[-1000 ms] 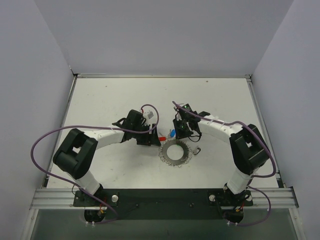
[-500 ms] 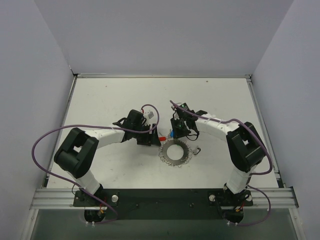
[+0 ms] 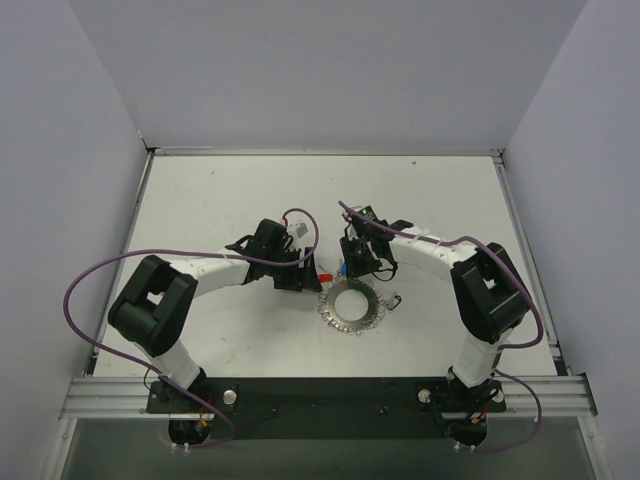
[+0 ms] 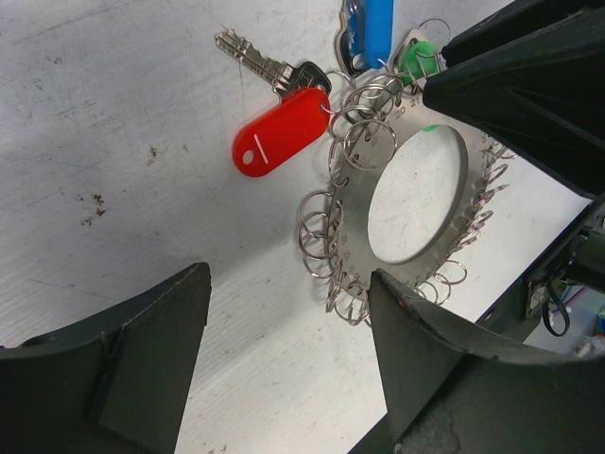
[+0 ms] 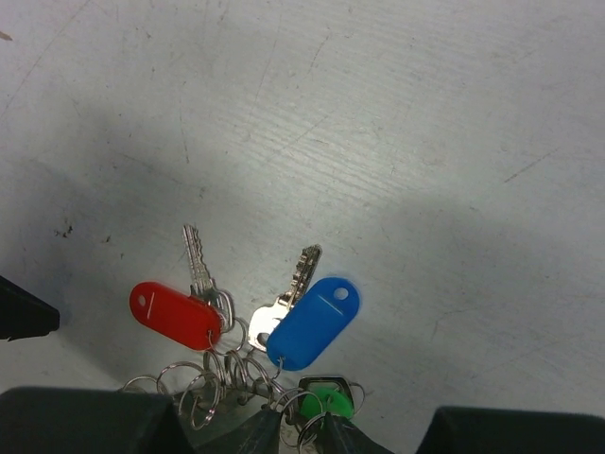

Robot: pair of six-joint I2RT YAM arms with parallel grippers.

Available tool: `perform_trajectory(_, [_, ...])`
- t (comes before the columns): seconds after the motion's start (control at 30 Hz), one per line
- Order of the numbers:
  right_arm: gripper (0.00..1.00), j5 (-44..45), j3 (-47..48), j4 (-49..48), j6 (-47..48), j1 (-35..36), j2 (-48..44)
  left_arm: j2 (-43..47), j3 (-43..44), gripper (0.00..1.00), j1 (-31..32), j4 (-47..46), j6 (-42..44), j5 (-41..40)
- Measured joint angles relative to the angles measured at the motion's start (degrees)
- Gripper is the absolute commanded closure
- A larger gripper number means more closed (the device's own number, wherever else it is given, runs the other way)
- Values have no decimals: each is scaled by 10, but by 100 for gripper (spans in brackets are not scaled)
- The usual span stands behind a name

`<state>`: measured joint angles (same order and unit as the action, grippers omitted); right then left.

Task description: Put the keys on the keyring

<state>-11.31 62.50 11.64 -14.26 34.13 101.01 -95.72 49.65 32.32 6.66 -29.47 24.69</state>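
While both arms reach in over the white bench [image 3: 200, 200], the keyring [image 3: 350, 307] lies flat at mid-bench between them: a silvery disc with a round hole, small split rings [image 4: 321, 227] crowding its rim. At its far-left edge lies the red-tagged key [image 4: 281, 132], tag touching the rim rings, blade pointing away. Just beside it, also at the rim, is the blue-tagged key [image 5: 312, 323]; next along is the green tag [image 5: 326, 399]. Just left of the ring hangs the left claw [image 4: 284, 378], jaws wide apart, nothing between them. Low at the green tag sits the right claw [image 5: 307, 437], fingertips close together on either side of it; whether it pinches the tag cannot be told.
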Motion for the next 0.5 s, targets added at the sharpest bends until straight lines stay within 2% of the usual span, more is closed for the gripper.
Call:
perform_trajectory(0.17, [53, 11, 2, 9, 6, 5, -2, 0, 0, 23, 0, 0, 0, 0])
perform_trajectory(0.27, [46, 21, 1, 17, 9, 12, -13, 0, 0, 23, 0, 0, 1, 0])
perform_trajectory(0.43, [41, 37, -1, 24, 10, 16, -60, -1, 0, 24, 1, 0, 1, 0])
perform_trajectory(0.5, [41, 41, -2, 23, 10, 17, -79, -4, 1, 28, 3, 0, 1, 0])
